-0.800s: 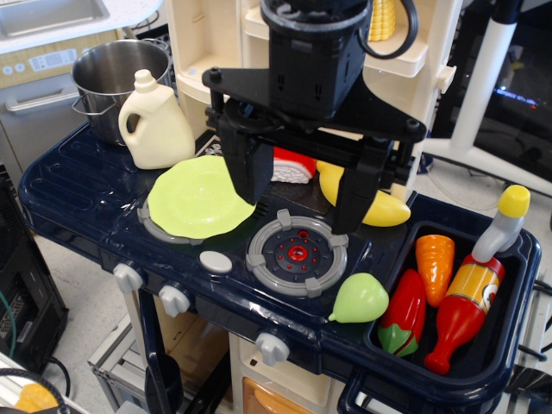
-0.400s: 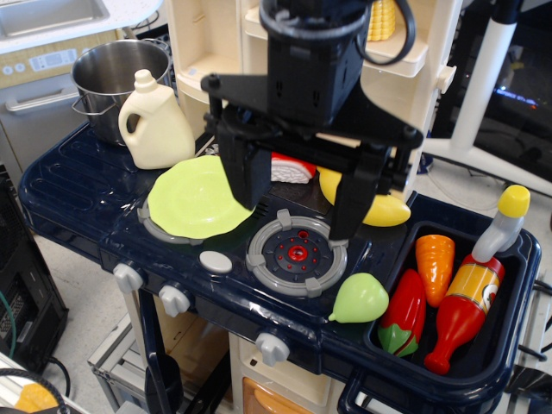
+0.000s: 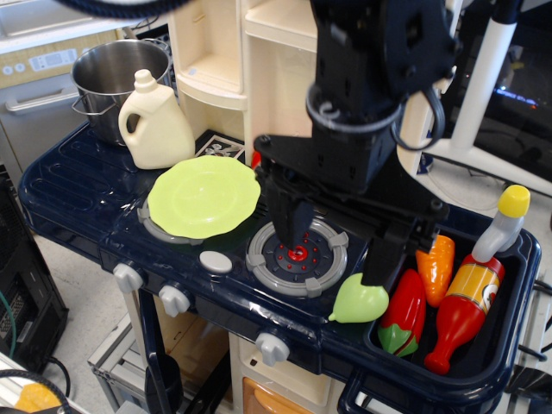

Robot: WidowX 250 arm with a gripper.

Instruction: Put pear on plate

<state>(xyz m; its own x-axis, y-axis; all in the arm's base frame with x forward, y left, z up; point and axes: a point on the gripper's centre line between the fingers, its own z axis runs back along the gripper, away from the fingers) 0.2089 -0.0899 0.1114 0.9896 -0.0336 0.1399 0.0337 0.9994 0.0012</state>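
Observation:
The light-green pear [image 3: 358, 302] lies on the dark blue toy stove top near its front edge, just right of the grey burner [image 3: 297, 256]. The lime-green plate [image 3: 202, 196] sits on the left burner, empty. My black gripper [image 3: 335, 254] hangs open above the stove, its left finger [image 3: 289, 220] over the grey burner and its right finger [image 3: 385, 254] just above the pear's top right. The pear sits slightly right of the gap between the fingers. Nothing is held.
A cream jug [image 3: 153, 122] and a steel pot [image 3: 108, 76] stand behind the plate. The right bin [image 3: 483, 366] holds a chili pepper [image 3: 403, 314], a carrot [image 3: 434, 259] and a ketchup bottle [image 3: 472, 289]. The cream toy shelf rises behind.
My gripper has moved right and down toward the pear, now hiding the banana and red-white item behind it. The pear and plate have not moved.

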